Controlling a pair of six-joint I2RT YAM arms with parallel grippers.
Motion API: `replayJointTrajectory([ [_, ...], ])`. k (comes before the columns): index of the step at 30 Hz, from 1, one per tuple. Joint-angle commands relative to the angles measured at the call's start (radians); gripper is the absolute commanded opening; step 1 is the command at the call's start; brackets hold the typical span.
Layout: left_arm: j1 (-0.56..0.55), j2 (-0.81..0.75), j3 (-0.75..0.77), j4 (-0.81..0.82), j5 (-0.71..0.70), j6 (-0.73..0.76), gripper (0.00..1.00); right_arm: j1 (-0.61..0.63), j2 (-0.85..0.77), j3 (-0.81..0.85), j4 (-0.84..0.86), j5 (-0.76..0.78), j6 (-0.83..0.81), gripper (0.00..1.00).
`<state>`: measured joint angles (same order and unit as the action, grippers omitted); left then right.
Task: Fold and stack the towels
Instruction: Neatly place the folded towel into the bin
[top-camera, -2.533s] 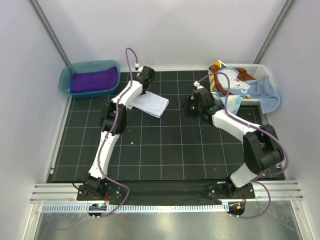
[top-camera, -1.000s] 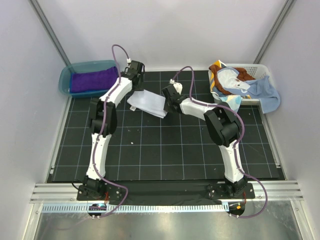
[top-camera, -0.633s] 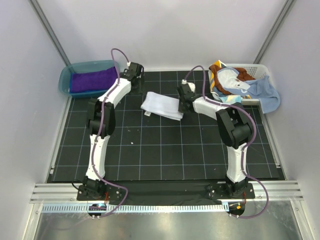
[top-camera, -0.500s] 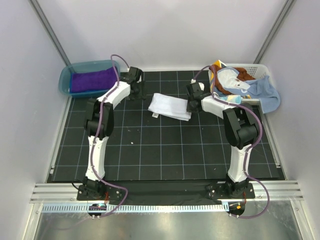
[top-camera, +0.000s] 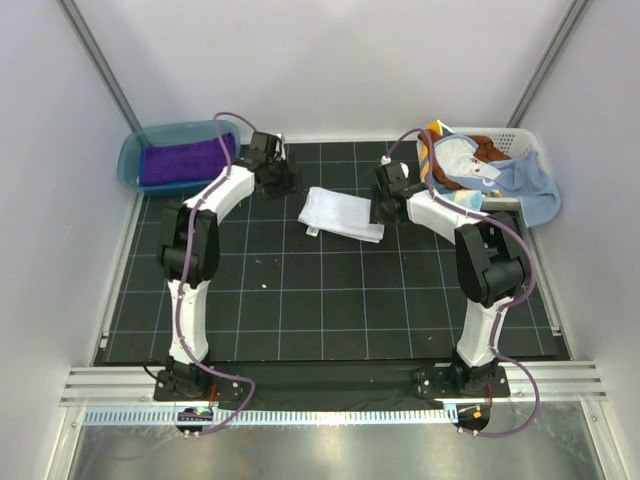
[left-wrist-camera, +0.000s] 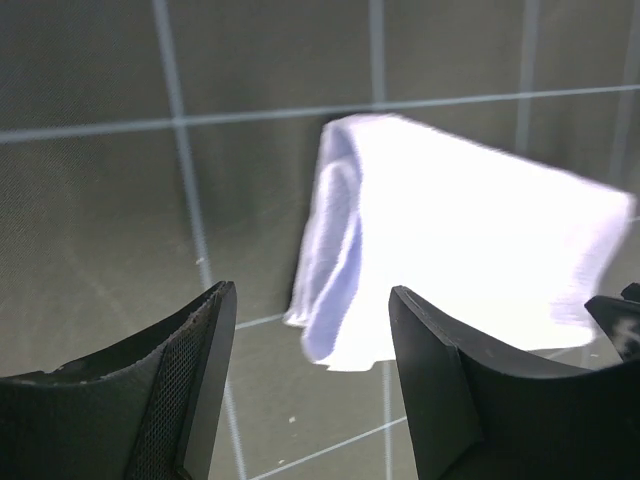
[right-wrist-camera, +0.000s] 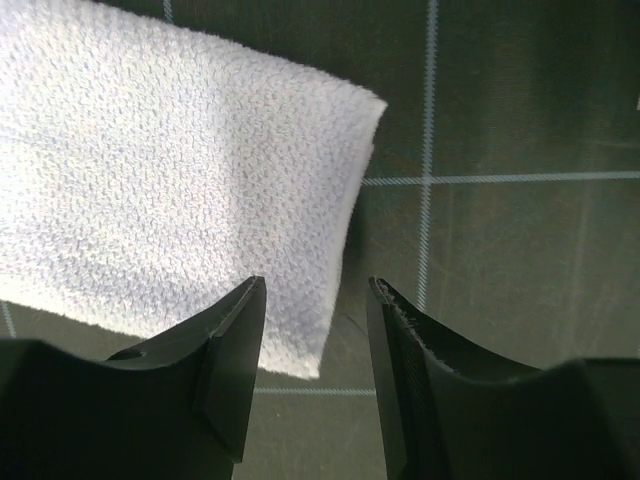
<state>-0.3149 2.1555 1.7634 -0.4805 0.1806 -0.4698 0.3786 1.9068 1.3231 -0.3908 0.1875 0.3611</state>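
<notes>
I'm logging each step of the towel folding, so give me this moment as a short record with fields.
white towel: folded, flat on the black mat, between the two grippers
left gripper: open, empty, beside the towel's left end
right gripper: open, empty, at the towel's right end
purple towel: lying in the teal tub
basket: holds unfolded towels; light blue towel hangs over its rim

The white towel (right-wrist-camera: 170, 170) is nubbly terry cloth; the mat (right-wrist-camera: 520, 110) looks matt.
</notes>
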Motion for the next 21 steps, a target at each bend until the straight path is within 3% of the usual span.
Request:
replayJointTrajectory([
  [1,-0.010,-0.027,0.019,0.066,0.070,-0.015,0.66,0.000,-0.101,0.036,-0.039,0.050,0.001,0.52],
  [8,-0.044,0.105,0.134,-0.017,-0.019,0.045,0.65,0.045,-0.112,0.037,-0.002,-0.035,0.032,0.53],
  [21,-0.044,0.153,0.097,-0.064,-0.171,0.063,0.60,0.025,0.014,-0.058,0.132,-0.114,0.087,0.50],
])
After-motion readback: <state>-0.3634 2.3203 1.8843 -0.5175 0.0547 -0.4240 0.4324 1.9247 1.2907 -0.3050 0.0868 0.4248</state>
